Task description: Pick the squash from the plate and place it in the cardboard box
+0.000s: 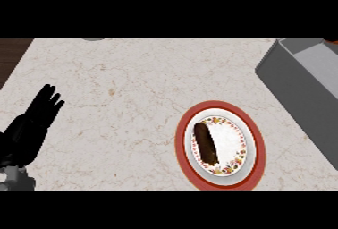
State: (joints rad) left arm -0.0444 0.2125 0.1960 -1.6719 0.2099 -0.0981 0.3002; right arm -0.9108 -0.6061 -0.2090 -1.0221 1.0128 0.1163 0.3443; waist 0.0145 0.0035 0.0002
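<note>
A dark brown, elongated squash [206,142] lies lengthwise on a round plate [246,147] with a red rim and a flowered white centre, at the lower middle right of the counter. The grey box [298,85] stands at the right edge, open side up, tilted across the corner. My left hand [34,123] rests at the far left with fingers straight and pointing up, well away from the plate. My right hand does not show.
The marble counter [132,80] stretches between the left hand and the plate. A dark wooden strip [12,53] runs past the counter's upper left edge. A small grey object [94,39] peeks in at the top edge.
</note>
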